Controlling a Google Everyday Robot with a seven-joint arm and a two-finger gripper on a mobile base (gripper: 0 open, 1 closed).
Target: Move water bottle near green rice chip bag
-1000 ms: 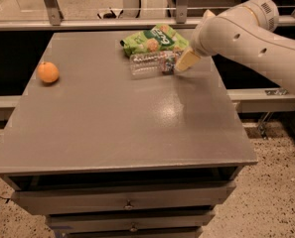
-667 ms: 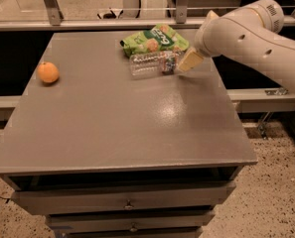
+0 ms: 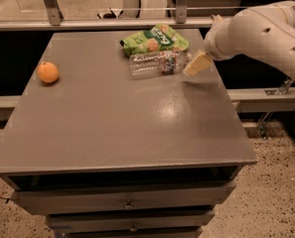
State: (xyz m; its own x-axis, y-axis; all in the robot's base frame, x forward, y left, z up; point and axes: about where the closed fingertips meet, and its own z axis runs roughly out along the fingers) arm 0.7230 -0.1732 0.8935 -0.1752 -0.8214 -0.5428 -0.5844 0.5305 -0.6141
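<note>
The water bottle [image 3: 156,64] lies on its side on the grey table [image 3: 122,118], near the back. It is clear and ribbed, with a red-and-white label band toward its right end. The green rice chip bag [image 3: 154,39] lies just behind it, touching or nearly touching. My gripper [image 3: 197,64], cream-coloured at its tip, is at the bottle's right end, low over the table near the right edge. The white arm [image 3: 256,31] reaches in from the right.
A small orange fruit [image 3: 47,72] sits at the table's left side. A metal rail and posts [image 3: 137,9] run behind the table. Drawers [image 3: 127,202] are below the front edge.
My gripper has shifted slightly to the right, away from the bottle's right end. The bottle, the bag and the orange have not moved.
</note>
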